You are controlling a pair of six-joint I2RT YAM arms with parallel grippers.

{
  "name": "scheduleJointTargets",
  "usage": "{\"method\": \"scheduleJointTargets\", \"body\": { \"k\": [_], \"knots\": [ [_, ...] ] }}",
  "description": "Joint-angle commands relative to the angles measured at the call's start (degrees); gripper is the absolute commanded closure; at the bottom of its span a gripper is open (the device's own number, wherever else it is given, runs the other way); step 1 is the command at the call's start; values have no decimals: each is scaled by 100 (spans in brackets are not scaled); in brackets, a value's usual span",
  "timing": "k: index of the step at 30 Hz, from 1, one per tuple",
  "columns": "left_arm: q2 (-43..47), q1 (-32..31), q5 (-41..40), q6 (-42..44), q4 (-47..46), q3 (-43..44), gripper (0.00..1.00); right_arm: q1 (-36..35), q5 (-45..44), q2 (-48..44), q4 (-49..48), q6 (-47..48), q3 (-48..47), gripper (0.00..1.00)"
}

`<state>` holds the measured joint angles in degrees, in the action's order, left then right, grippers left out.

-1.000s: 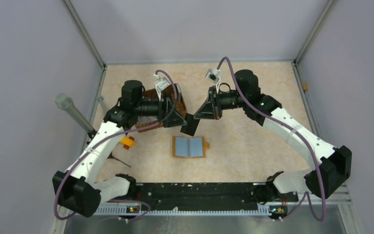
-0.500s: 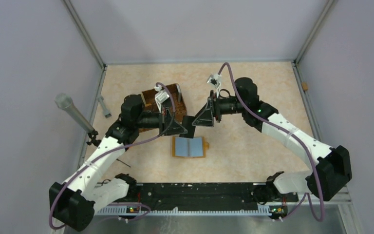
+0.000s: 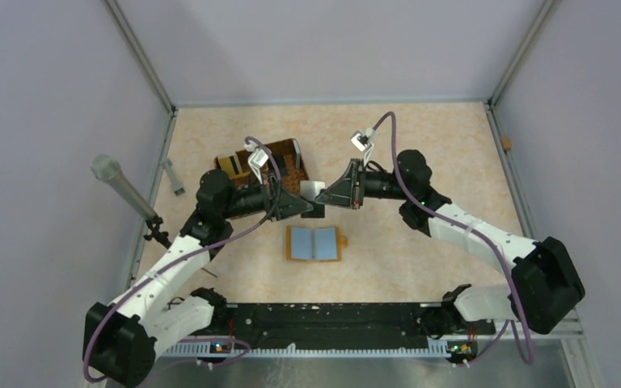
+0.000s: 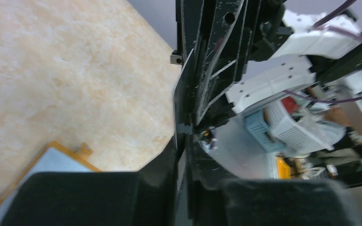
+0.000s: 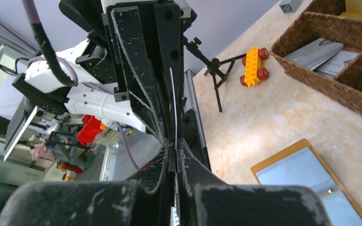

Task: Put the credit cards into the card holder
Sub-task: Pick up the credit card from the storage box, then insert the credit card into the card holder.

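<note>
L gripper (image 3: 307,208) and R gripper (image 3: 327,197) are meeting tip to tip over mid-table, arms reaching in from either side. Both are at the same card (image 4: 181,99): L jaws are slightly open around one edge, R jaws are pinching the opposite edge. Card is hanging in the air btwn them, not touching the table (image 3: 441,154). Both wrist cams are seeing it edge-on, as a thin line. Card colour: cannot tell, since it is showing partly pale, partly dark from the top cam.

Wallet (image 3: 315,243) is lying flat and open on the table, light blue inside facing up w/ orange border showing. It is sitting just near-side of the held card, apart from both grippers.

Basket (image 3: 279,152) is standing behind the L arm, partly hidden by it. R wrist cam is showing more cards (image 5: 313,52) lying in one basket compartment.

Toy block (image 5: 252,65) is resting on the table near the basket, beside a small black tripod (image 5: 217,73).
</note>
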<state>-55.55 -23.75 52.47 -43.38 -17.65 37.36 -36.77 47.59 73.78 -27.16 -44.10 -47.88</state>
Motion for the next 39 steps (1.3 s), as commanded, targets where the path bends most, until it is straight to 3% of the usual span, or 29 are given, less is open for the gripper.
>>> {"method": "scheduleJointTargets", "body": {
  "k": [1, 3, 4, 6, 8, 11, 22, 39],
  "knots": [
    [-16, -25, -243, 52, 41, -100, 61, -49, -525, -18, -562, -343, 180, 100],
    [54, -25, -811, 461, 883, -75, 22, -49, -919, -73, -33, -190, 322, 100],
    [141, -25, -1201, 642, 1297, -81, 13, -57, -1138, -100, 205, -137, 413, 100],
    [262, -25, -2109, 930, 2191, -96, 6, -70, -1523, -128, 502, -146, 709, 100],
    [326, -25, -2750, 1075, 2753, -155, 5, -145, -1847, -105, 680, -232, 949, 100],
    [371, -25, -3101, 896, 3030, -507, 5, -402, -2241, 35, 544, -460, 1280, 100],
    [174, -25, -3102, 235, 2851, -1404, 8, -855, -2803, 1223, -731, -1142, 1694, 100],
    [-1031, -25, -2875, 260, 1972, -1345, 34, -902, -3240, 1778, -616, -1173, 1570, 100]
  ]
}}
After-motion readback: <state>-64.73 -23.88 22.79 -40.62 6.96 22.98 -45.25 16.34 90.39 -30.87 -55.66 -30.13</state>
